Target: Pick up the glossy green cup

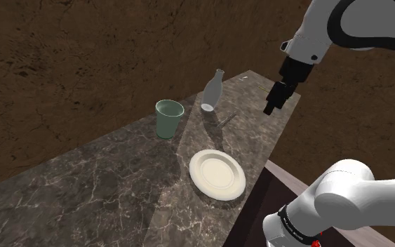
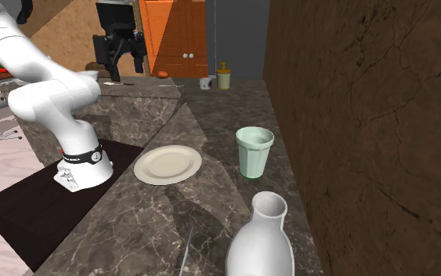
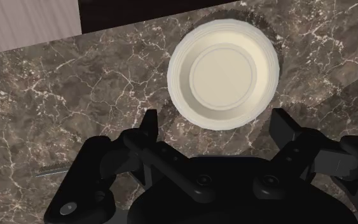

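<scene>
Okay, nearest the stand: a cream plate [image 1: 217,174] lies flat on the dark marble countertop [image 1: 83,189], close to its stand-side edge. Past it, toward the wall-side edge, the pale green cup [image 1: 168,118] stands upright with its mouth open upward, apart from the plate and with nothing touching it. Farther along, a white bottle [image 1: 212,92] stands upright near the far end. A slim metal utensil [image 1: 227,119] lies flat just beside it, on the plate's side; what kind it is can't be made out. The black gripper [image 1: 269,109] hangs in the air above the countertop near the plate, well apart from the cup. In the wrist view its fingers [image 3: 149,125] stand spread with nothing between them, with the plate on the countertop below.
</scene>
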`<state>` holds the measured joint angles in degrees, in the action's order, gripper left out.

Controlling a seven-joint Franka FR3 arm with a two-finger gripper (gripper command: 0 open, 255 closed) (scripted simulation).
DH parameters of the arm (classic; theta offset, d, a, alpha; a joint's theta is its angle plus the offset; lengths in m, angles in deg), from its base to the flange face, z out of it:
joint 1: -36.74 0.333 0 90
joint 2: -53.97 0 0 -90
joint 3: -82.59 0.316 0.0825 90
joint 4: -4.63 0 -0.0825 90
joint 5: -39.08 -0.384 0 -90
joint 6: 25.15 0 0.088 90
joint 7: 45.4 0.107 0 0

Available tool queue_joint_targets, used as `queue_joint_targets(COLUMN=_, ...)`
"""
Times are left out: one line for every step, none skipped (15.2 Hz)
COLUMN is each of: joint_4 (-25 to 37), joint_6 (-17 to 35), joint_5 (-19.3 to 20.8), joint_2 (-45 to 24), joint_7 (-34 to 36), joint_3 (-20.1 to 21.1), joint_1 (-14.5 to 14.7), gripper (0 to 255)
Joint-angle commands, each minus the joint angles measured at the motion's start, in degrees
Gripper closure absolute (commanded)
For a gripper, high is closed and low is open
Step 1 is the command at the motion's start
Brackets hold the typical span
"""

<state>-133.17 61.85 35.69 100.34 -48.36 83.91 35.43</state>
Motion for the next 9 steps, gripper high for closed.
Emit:
queue_joint_targets(joint_4=0.0, joint_6=0.0, joint_5=0.0, joint_2=0.0, joint_7=0.0, joint_3=0.0, joint_1=0.0, gripper=0)
queue_joint_targets(joint_4=-0.1, joint_6=2.0, joint_5=-0.4, joint_2=-1.7, joint_7=0.0, joint_3=0.0, joint_1=0.1, gripper=0)
queue_joint_targets(joint_4=-0.1, joint_6=3.9, joint_5=-0.8, joint_2=-3.4, joint_7=0.0, joint_3=0.0, joint_1=0.2, gripper=0)
queue_joint_targets(joint_4=-0.1, joint_6=5.8, joint_5=-1.3, joint_2=-5.2, joint_7=-0.1, joint_3=0.1, joint_1=0.3, gripper=0)
queue_joint_targets(joint_4=0.1, joint_6=7.6, joint_5=-1.7, joint_2=-7.0, joint_7=-0.1, joint_3=0.1, joint_1=0.4, gripper=0)
queue_joint_targets(joint_4=0.3, joint_6=9.5, joint_5=-2.1, joint_2=-8.9, joint_7=-0.2, joint_3=0.1, joint_1=0.5, gripper=0)
queue_joint_targets(joint_4=0.6, joint_6=11.3, joint_5=-2.5, joint_2=-10.8, joint_7=-0.3, joint_3=0.1, joint_1=0.7, gripper=0)
queue_joint_targets(joint_4=1.0, joint_6=13.0, joint_5=-3.0, joint_2=-12.8, joint_7=-0.4, joint_3=0.2, joint_1=0.8, gripper=0)
queue_joint_targets(joint_4=1.5, joint_6=14.7, joint_5=-3.4, joint_2=-14.7, joint_7=-0.5, joint_3=0.2, joint_1=1.0, gripper=0)
